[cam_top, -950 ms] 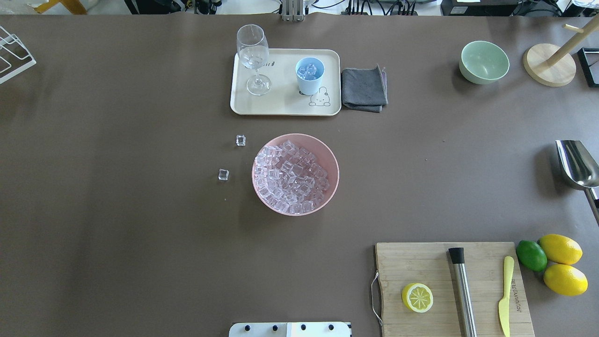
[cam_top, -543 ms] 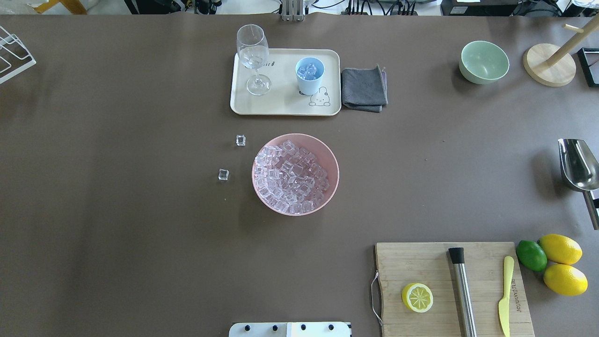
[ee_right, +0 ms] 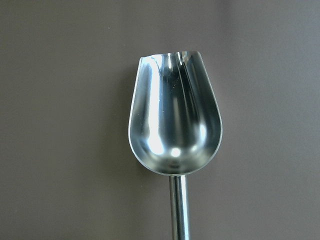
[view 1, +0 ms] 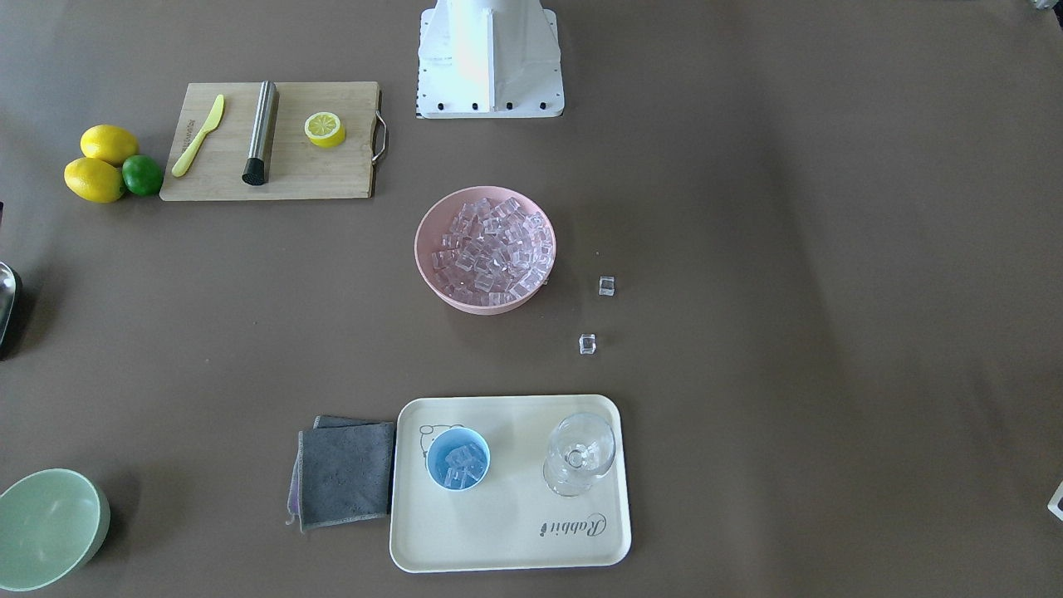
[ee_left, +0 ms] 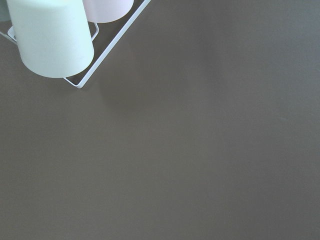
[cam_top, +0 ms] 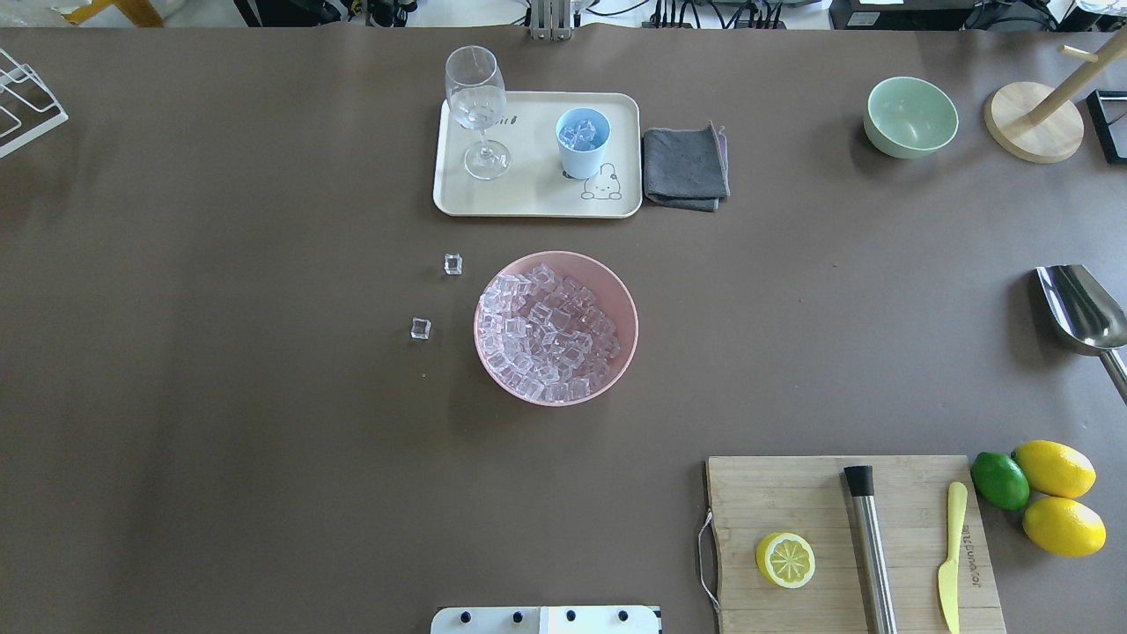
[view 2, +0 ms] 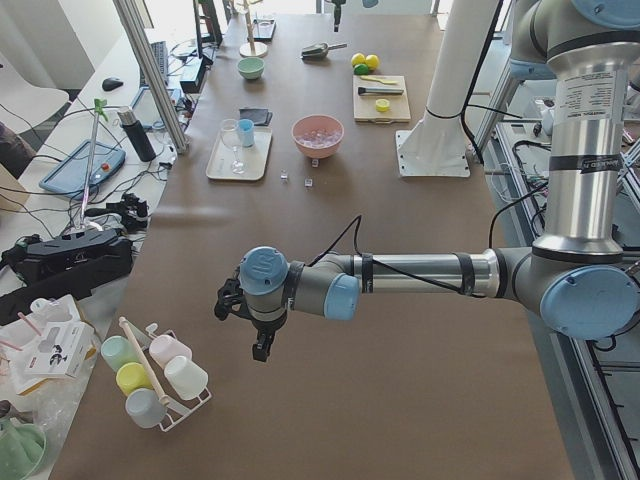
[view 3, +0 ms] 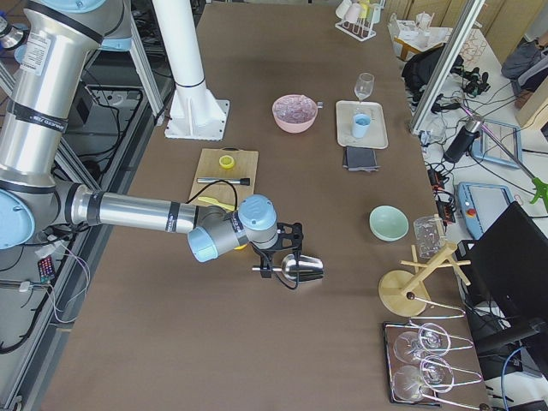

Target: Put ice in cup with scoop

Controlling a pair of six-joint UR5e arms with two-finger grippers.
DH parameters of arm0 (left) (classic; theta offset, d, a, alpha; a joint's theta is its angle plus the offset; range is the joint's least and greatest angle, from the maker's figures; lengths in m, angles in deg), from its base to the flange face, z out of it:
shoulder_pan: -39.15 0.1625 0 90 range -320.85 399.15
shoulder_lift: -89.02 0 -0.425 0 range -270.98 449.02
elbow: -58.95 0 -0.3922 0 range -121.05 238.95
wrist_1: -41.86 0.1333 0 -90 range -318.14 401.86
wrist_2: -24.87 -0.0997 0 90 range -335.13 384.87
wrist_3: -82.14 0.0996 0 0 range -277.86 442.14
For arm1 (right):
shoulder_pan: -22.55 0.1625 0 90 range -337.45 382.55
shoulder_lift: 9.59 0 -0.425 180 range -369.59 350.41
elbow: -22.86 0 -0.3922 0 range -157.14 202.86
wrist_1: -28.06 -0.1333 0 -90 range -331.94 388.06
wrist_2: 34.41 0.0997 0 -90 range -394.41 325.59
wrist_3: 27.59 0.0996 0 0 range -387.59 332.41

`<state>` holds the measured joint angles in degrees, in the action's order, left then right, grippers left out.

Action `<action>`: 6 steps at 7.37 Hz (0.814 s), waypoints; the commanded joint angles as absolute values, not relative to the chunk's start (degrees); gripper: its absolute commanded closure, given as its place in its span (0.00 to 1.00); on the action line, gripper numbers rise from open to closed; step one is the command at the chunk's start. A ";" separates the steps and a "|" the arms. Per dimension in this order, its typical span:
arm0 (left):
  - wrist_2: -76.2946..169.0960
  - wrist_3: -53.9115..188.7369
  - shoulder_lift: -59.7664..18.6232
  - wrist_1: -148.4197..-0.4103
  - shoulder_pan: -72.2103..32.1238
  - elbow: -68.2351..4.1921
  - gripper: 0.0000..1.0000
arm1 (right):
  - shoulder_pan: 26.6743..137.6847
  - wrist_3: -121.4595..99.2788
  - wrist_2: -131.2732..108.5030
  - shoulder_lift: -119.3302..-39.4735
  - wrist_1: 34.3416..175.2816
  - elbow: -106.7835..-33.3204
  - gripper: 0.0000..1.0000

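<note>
The silver scoop is at the table's right edge, its handle running off the overhead view. It fills the right wrist view, trough empty. The right gripper shows only in the exterior left and right views, at the scoop's handle; I cannot tell its state. The light-blue cup stands on a cream tray with a few ice cubes inside. Most ice lies in a pink bowl; two loose cubes lie to its left. The left gripper hangs over the table's far left end; I cannot tell its state.
A stemmed glass stands on the tray, with a grey cloth beside it. A green bowl and a wooden stand are at the back right. A cutting board, lemons and a lime are at the front right. A cup rack is near the left wrist.
The scoop has shifted slightly left and turned, its handle now pointing down-right. The dark part at its handle has left the overhead view.
</note>
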<state>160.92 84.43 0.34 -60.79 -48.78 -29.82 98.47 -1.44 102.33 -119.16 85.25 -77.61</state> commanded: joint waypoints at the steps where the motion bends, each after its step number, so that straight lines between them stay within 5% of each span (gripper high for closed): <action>1: 160.92 84.43 0.25 -60.79 -48.74 -29.82 0.01 | 106.29 -17.08 103.06 -119.37 93.92 -81.01 0.00; 4: 160.92 84.43 -0.18 -60.79 -48.65 -29.30 0.01 | 115.68 -39.15 101.03 -115.44 122.28 -85.24 0.00; 6: 160.66 84.43 -0.36 -60.79 -48.30 -29.03 0.01 | 117.11 -42.52 97.09 -114.36 125.97 -85.78 0.00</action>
